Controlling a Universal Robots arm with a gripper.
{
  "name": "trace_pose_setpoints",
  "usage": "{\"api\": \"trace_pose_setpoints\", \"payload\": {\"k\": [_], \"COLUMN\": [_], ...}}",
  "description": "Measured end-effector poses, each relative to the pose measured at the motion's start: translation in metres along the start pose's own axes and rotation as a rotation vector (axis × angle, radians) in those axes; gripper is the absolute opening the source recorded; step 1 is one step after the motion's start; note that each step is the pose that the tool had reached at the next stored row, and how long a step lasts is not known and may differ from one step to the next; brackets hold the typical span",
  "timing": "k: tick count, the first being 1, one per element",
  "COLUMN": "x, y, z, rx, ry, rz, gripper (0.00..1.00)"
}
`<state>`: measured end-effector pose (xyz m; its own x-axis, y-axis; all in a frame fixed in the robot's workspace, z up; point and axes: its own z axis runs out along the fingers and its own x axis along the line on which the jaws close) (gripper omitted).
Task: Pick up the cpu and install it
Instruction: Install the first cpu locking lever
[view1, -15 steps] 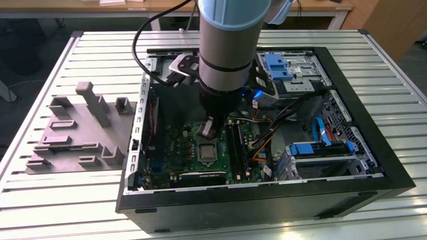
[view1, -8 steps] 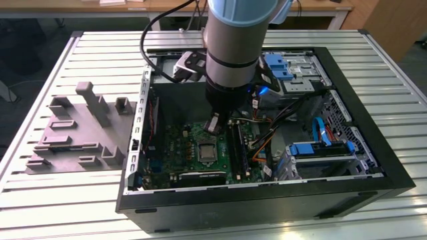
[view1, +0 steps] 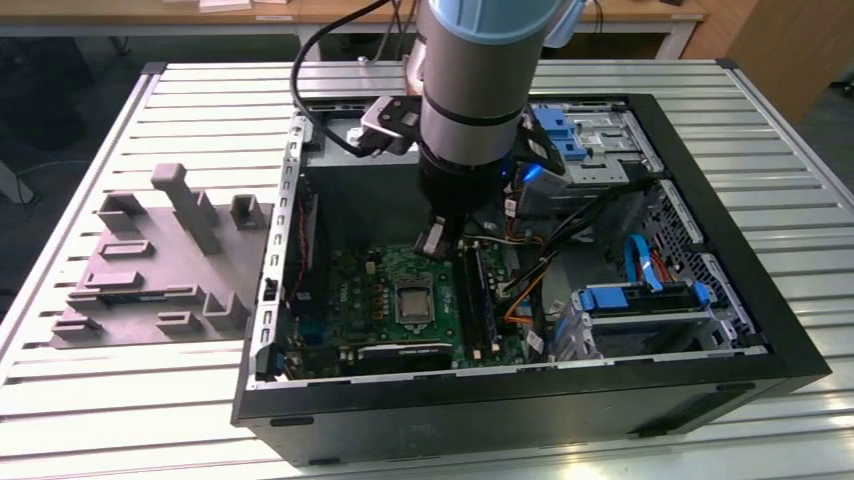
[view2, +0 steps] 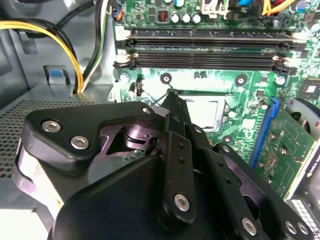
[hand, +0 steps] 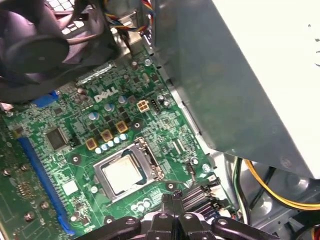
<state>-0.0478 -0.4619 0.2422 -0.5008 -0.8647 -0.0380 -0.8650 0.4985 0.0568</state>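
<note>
The cpu (hand: 121, 173) is a pale silvery square lying flat inside the silver-framed socket (hand: 142, 150) on the green motherboard (hand: 75, 150), its frame open around it. In the second wrist view the cpu (view2: 201, 109) shows just past the fingertips. My gripper (hand: 173, 196) hangs a little above the board beside the socket, its two black fingers (view2: 176, 150) pressed together with nothing between them. In the exterior view the gripper (view1: 435, 243) is inside the open computer case, just behind the socket (view1: 411, 300).
The black case walls (view1: 747, 300) surround the work area. Memory slots (view2: 205, 47) run beside the socket. Yellow and black cables (view2: 75, 55) and a large grey metal box (hand: 235, 75) stand close by. A grey moulded tray (view1: 147, 270) lies on the slatted table at the exterior view's left.
</note>
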Motion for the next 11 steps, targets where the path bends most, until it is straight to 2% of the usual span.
{"api": "trace_pose_setpoints", "payload": {"k": [5,11], "x": [-0.0052,-0.0057], "y": [-0.0017,-0.0020], "z": [0.0003,0.0003], "rx": [0.0000,0.0000], "ry": [0.0000,0.0001], "rz": [0.000,0.000], "gripper": [0.11,0.11]}}
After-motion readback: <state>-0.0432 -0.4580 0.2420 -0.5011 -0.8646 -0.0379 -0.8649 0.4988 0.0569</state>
